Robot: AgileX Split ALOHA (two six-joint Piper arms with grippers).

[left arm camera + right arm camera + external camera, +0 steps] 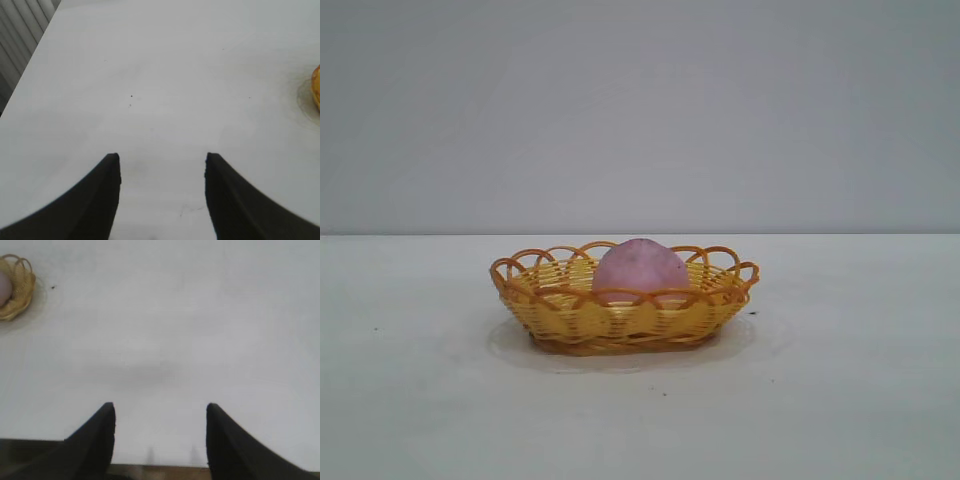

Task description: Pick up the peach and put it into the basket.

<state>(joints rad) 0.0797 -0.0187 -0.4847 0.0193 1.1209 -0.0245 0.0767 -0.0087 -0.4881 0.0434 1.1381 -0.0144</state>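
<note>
The pink-mauve peach (pixel 640 266) sits inside the yellow wicker basket (pixel 570 318) at the middle of the table. No arm shows in the exterior view. My left gripper (pixel 162 159) is open and empty over bare table, with only the basket's edge (pixel 316 90) in its view, well apart from it. My right gripper (pixel 160 408) is open and empty near the table's edge, far from the basket (pixel 20 290); a sliver of the peach (pixel 4 287) shows in it.
The white table (pixel 840 380) surrounds the basket. A slatted grey surface (pixel 20 35) lies beyond the table's edge in the left wrist view. A brown strip (pixel 160 473) runs below the table's edge in the right wrist view.
</note>
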